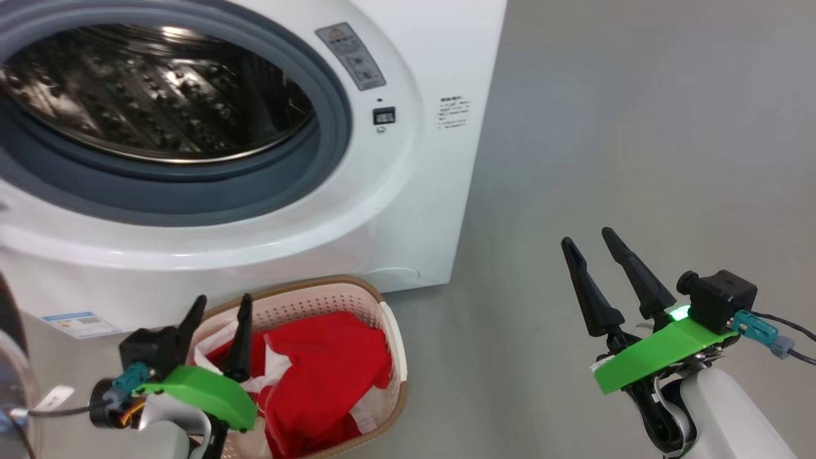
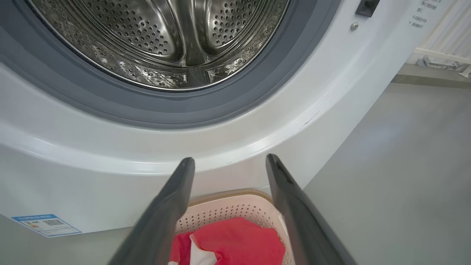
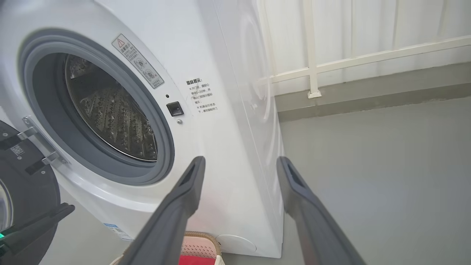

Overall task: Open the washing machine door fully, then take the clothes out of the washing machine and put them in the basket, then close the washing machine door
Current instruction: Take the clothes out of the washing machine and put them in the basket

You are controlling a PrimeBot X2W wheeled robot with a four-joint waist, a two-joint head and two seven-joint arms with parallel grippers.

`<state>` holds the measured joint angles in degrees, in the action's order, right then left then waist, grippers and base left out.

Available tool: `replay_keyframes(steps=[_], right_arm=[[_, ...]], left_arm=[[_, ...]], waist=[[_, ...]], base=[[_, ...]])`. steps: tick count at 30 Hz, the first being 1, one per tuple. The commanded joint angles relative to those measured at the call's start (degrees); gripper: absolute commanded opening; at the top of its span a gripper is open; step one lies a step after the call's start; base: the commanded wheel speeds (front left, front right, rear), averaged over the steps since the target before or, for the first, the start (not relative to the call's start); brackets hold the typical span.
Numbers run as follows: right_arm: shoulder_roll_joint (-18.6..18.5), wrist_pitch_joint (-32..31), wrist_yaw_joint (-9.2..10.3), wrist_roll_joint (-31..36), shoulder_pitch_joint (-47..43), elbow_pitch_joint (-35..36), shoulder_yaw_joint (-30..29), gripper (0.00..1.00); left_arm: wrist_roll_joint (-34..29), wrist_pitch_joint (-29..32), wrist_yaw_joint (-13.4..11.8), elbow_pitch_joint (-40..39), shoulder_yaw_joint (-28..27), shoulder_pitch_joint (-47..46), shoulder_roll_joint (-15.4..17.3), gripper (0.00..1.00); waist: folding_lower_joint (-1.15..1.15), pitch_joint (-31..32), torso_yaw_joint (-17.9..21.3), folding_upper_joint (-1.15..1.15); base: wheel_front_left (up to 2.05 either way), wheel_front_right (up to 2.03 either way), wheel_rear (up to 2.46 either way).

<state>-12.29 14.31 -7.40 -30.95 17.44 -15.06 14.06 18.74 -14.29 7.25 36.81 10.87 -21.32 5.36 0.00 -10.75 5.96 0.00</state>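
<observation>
The washing machine [image 1: 395, 210] stands at the upper left with its mouth uncovered, and its steel drum [image 2: 165, 36] shows bare metal. The washing machine door [image 3: 29, 184] hangs swung out to the left on its hinge, and its edge shows at the head view's left border [image 1: 9, 363]. On the floor in front sits the basket [image 1: 392, 331], with the red-and-white clothes [image 1: 325, 376] piled inside. My left gripper [image 1: 220, 306] hovers open over the basket's left side, nothing between its fingers. My right gripper [image 1: 588, 239] stands open and empty over bare floor to the right.
Grey floor [image 1: 637, 159] stretches to the right of the machine. A white railing and wall [image 3: 312, 55] run behind it. A blue label [image 1: 80, 324] sits at the machine's lower left corner, just left of the basket.
</observation>
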Motion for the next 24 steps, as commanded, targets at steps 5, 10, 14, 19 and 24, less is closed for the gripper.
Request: replay_keyframes(steps=[5,10,14,19,24], right_arm=[[-0.11,0.69,-0.09,-0.01,-1.44,1.01,0.89,1.00],[-0.15,0.69,-0.09,0.00,-2.23,0.69,0.98,1.00],[-0.18,0.69,-0.09,-0.02,-2.82,0.56,1.08,1.00],[-0.45,0.69,-0.09,-0.05,-3.38,0.61,0.96,1.00],[-0.88,0.69,-0.09,0.01,-3.91,0.72,-0.11,1.00]], left_arm=[[-1.45,-0.71,-1.05,-7.96,-4.35,3.94,0.65,1.00],[-2.12,-0.71,-1.32,-14.04,-6.29,7.44,0.33,1.00],[-2.55,-0.71,-1.82,-18.30,-7.37,9.94,0.24,1.00],[-2.65,-0.71,-2.48,-23.19,-7.93,12.72,0.21,1.00],[-1.69,-0.54,-3.47,-27.25,-8.83,15.01,0.15,1.00]], waist=[[0.00,2.94,-2.71,0.00],[0.00,4.86,-3.79,0.00],[0.00,6.17,-4.23,0.00],[0.00,7.29,-4.46,0.00],[0.00,8.02,-4.65,0.00]], base=[[0.00,0.00,0.00],[0.00,0.00,0.00],[0.00,0.00,0.00],[0.00,0.00,0.00],[0.00,0.00,0.00]])
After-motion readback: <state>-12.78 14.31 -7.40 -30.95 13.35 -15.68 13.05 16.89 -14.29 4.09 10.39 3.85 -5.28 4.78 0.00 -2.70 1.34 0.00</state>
